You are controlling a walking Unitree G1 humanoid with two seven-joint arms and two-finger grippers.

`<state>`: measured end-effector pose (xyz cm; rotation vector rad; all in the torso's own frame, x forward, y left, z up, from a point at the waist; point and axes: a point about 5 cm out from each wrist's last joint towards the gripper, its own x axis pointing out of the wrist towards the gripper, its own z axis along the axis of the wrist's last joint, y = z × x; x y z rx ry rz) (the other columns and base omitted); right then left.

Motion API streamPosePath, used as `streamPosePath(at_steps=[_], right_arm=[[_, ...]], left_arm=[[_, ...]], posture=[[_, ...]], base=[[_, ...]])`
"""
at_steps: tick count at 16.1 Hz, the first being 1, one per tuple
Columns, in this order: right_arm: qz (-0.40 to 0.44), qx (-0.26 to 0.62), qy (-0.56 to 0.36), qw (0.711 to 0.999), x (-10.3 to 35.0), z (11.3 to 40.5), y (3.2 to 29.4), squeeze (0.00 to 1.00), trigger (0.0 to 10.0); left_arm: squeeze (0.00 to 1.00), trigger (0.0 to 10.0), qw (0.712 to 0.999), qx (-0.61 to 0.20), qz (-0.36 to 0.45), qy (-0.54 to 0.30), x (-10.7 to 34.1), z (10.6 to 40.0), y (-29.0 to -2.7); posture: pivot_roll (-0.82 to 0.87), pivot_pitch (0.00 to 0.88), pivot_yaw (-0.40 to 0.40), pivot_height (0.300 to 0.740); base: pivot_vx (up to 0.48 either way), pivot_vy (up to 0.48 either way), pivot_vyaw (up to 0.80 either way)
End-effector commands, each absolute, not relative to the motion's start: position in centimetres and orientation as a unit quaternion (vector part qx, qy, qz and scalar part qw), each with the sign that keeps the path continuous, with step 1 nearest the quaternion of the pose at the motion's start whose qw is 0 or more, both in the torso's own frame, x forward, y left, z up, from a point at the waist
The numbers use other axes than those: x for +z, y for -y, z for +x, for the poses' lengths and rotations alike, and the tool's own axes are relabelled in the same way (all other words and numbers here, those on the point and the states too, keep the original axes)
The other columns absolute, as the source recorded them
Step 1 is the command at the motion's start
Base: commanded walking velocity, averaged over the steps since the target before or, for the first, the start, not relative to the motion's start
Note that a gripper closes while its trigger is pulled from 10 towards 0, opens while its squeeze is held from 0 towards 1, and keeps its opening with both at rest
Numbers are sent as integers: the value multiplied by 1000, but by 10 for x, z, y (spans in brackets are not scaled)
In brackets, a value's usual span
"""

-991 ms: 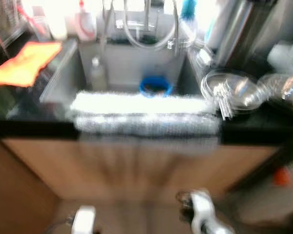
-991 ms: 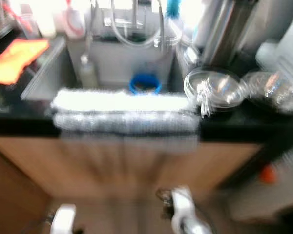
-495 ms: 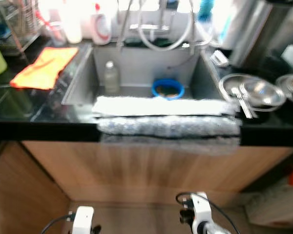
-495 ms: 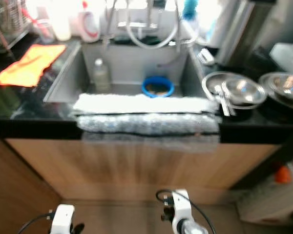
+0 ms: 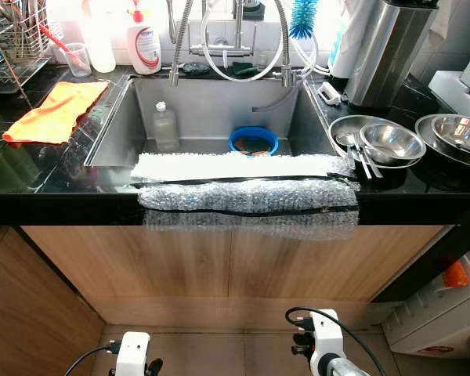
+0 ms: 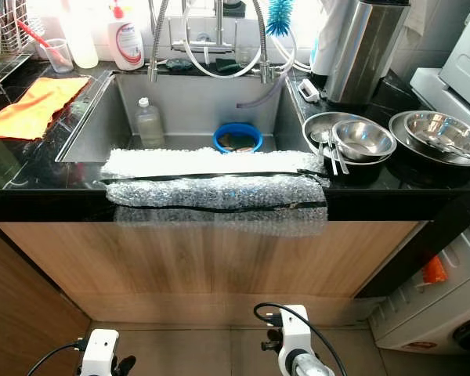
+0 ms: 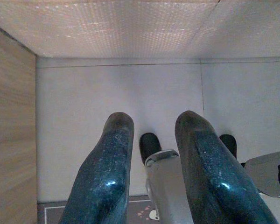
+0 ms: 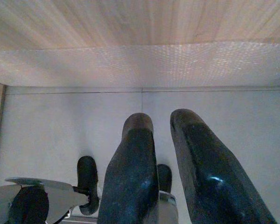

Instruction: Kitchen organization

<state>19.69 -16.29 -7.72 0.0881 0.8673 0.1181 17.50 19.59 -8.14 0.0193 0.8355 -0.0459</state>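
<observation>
Stainless-steel sink [image 5: 110,125] holding a blue bowl [image 5: 253,141] and clear bottle [image 5: 165,127], its front edge padded with bubble wrap [image 5: 247,196]; metal bowls [image 5: 388,142] and orange cloth [image 5: 55,110] lie on the counter. Organizing appears not yet begun. Left gripper [image 7: 151,154] and right gripper [image 8: 161,154] hang low, fingers slightly apart, empty. Soap bottle [image 5: 146,45] label unreadable.

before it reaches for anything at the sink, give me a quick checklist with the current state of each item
1. Left gripper empty, hanging low over the floor: ok.
2. Right gripper empty, fingers slightly apart: ok.
3. Sink in front of the robot: ok.
4. Bubble wrap padding the counter's front edge: ok.
5. Things inside the sink located: plastic bottle upright, blue bowl on the bottom: ok.
6. Steel bowls on the counter to the right, utensils resting on them; how stable they are: cannot tell.
</observation>
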Motion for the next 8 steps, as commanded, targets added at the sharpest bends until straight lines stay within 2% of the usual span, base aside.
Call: streamPosePath(at_steps=[1, 4, 8], right_arm=[[48, 50, -425, 903, -79, 194, 163, 0, 10000], [49, 49, -425, 902, -79, 194, 163, 0, 10000], [48, 55, -426, 902, -79, 194, 162, 0, 10000]], left_arm=[[0, 10000, 907, -23, 13, -421, -85, 168, -196], [0, 10000, 904, -36, 26, -426, -86, 167, -196], [0, 10000, 903, -34, 28, -427, -86, 167, -197]], posture=[[7, 0, -13, 740], [9, 0, -13, 740], [14, 0, -15, 740]], base=[[0, 0, 0], [0, 0, 0], [246, 0, 0]])
